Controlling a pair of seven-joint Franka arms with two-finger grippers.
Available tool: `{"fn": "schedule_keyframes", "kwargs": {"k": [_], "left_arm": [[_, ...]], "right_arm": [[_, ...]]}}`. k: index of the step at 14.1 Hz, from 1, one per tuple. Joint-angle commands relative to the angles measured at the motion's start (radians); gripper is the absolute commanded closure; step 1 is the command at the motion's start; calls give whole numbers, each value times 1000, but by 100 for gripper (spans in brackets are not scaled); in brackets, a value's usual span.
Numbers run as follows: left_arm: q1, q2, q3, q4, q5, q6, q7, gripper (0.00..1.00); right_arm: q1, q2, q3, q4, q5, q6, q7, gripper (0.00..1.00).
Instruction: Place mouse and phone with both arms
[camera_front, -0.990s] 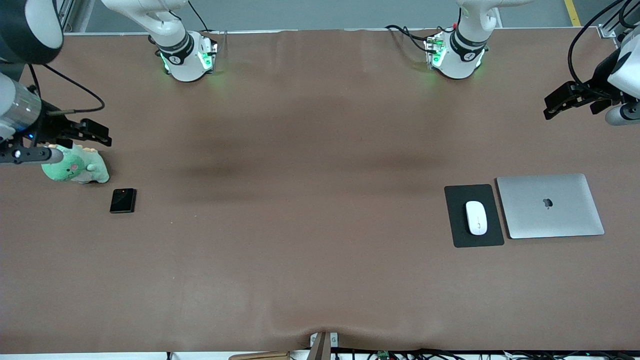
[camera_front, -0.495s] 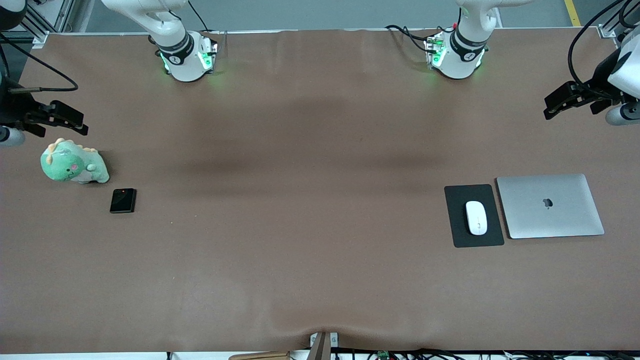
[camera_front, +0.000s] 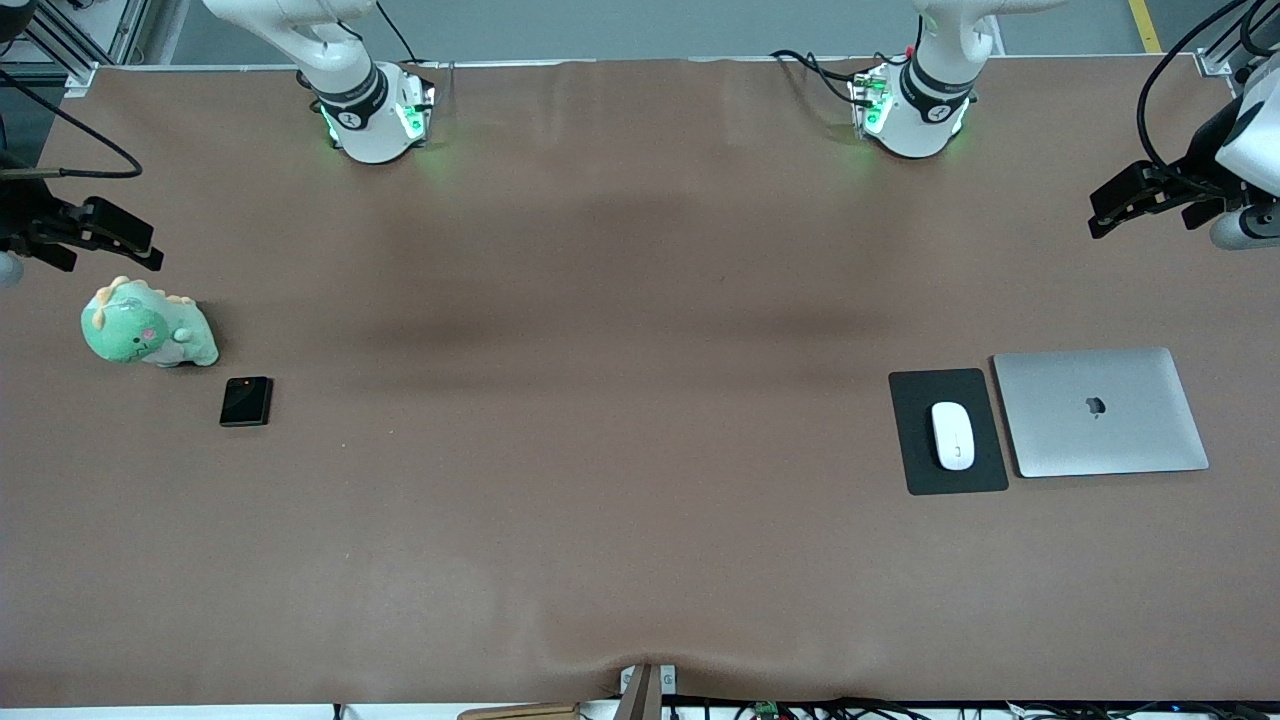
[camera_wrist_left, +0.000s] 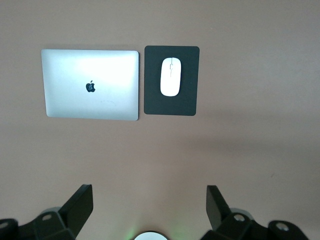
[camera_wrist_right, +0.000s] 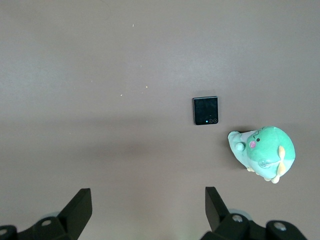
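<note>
Two arms, both up in the air at the table's ends, neither holding anything. Brown table (camera_front: 640, 520) carries everything. Closed silver laptop (camera_front: 1100, 412) lies flat at the left arm's end. Black mouse pad (camera_front: 915, 470) sits just beside it, toward the table's middle, a thin gap between them. White mouse (camera_front: 953, 435) rests on the pad, roughly centred, long axis running along the pad's longer side. Green plush dinosaur (camera_front: 145, 332) sits at the right arm's end. Black folded phone (camera_front: 246, 401) lies flat on the table near the plush, slightly nearer the front camera, not touching it. Left gripper (camera_front: 1140, 200) hangs over bare table at its end, fingers spread wide, empty. Right gripper (camera_front: 95, 232) hangs over bare table at the plush's end, fingers likewise spread, empty.
</note>
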Motion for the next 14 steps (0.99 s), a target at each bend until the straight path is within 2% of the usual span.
{"fn": "schedule_keyframes", "kwargs": {"k": [1,4,14], "left_arm": [[9,-16,-9,12,5,-8,26,0],[5,-10,-15,43,4,-33,22,0],[11,-3,-11,44,-31,-55,25,0]], "right_arm": [[-5,10,5,22,-16,-16,17,0],[-2,12,5,22,-16,-15,17,0],[6,22,6,22,-14,-8,17,0]]}}
